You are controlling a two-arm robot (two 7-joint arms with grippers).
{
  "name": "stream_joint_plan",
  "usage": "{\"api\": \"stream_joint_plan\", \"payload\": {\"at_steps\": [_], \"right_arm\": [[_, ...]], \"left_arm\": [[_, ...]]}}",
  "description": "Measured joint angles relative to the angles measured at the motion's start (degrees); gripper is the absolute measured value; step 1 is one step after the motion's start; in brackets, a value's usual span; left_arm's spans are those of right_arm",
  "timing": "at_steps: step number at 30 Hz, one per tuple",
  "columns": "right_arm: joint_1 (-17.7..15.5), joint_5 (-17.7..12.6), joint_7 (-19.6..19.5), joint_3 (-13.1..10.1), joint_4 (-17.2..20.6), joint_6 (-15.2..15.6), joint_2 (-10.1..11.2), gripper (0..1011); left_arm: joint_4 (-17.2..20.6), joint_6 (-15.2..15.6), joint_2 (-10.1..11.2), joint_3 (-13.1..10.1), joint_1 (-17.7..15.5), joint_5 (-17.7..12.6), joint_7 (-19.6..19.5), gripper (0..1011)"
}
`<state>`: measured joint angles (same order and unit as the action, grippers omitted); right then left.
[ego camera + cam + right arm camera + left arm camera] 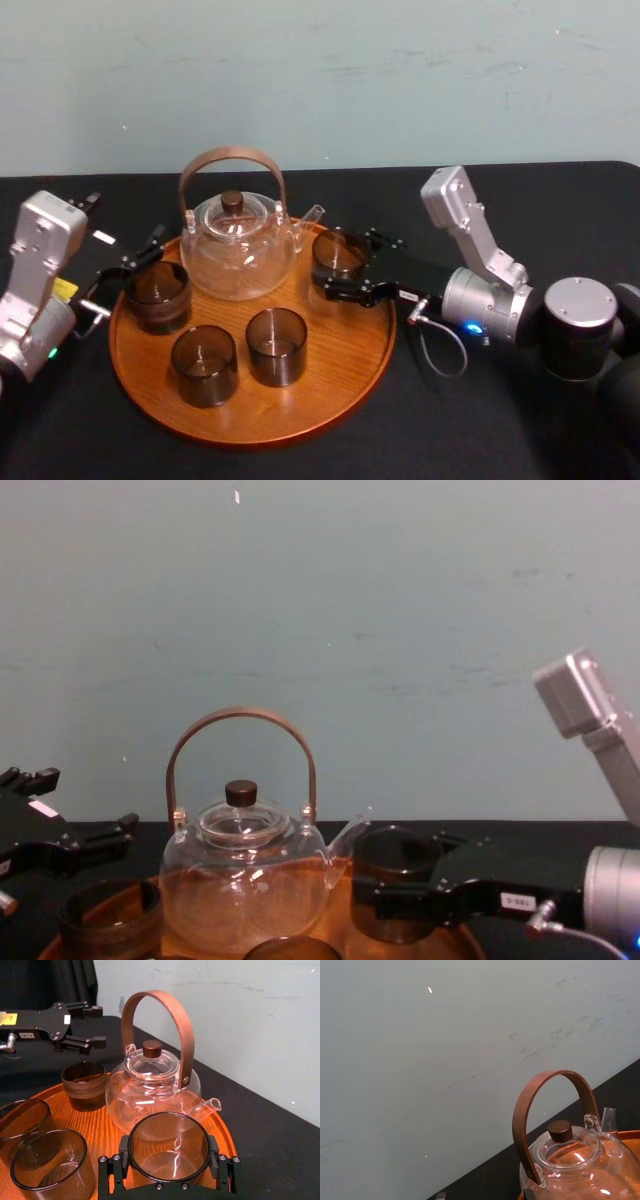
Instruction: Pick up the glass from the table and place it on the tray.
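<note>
The black bench (560, 200) carries the round tray (330, 400), with the teapot (240, 250) at its upper middle and three more glasses (276, 346) toward the lower left of the head view. The glass (340, 250) is held upright above the tray, just inside its right rim, beside the spout. The right gripper (168, 1157) reaches in level from the frame's right, its jaws closed against both sides of the glass wall. Whether the base has landed I cannot tell. Once it has, letting go is due, then a pull straight back, away from the spout. The left gripper (95, 1025) idles at the tray's left edge, jaws apart and empty.
</note>
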<state>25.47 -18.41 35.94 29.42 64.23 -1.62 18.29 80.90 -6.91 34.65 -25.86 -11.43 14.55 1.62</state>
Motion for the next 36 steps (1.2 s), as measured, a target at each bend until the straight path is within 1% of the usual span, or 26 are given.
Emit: {"api": "stream_joint_plan", "payload": {"at_steps": [5,8,9,14,17,22,32,35,36], "right_arm": [[1.36,0.27,0.42,1.03,-2.73,-0.55,-0.82,904],[2.63,0.68,0.85,1.71,-5.5,-1.07,-1.64,905],[2.63,0.68,0.85,1.71,-5.5,-1.07,-1.64,905],[4.48,1.14,1.56,2.5,-9.97,-1.94,-2.93,905],[5.02,1.32,1.7,2.63,-11.36,-2.33,-3.38,904],[5.27,1.62,1.63,2.7,-12.05,-2.69,-3.7,904],[5.22,1.75,1.43,2.64,-11.99,-2.71,-3.71,905],[5.19,1.8,1.43,2.62,-11.94,-2.7,-3.68,976],[5.23,1.81,1.45,2.65,-12.07,-2.78,-3.73,976]], "left_arm": [[0.0,0.0,0.0,0.0,0.0,0.0,0.0,1001],[0.0,0.0,0.0,0.0,0.0,0.0,0.0,1001],[0.0,0.0,0.0,0.0,0.0,0.0,0.0,1001],[0.0,0.0,0.0,0.0,0.0,0.0,0.0,1001],[0.0,0.0,0.0,0.0,0.0,0.0,0.0,1001],[0.0,0.0,0.0,0.0,0.0,0.0,0.0,1001],[0.0,0.0,0.0,0.0,0.0,0.0,0.0,1001],[0.0,0.0,0.0,0.0,0.0,0.0,0.0,1001],[0.0,0.0,0.0,0.0,0.0,0.0,0.0,1001]]}}
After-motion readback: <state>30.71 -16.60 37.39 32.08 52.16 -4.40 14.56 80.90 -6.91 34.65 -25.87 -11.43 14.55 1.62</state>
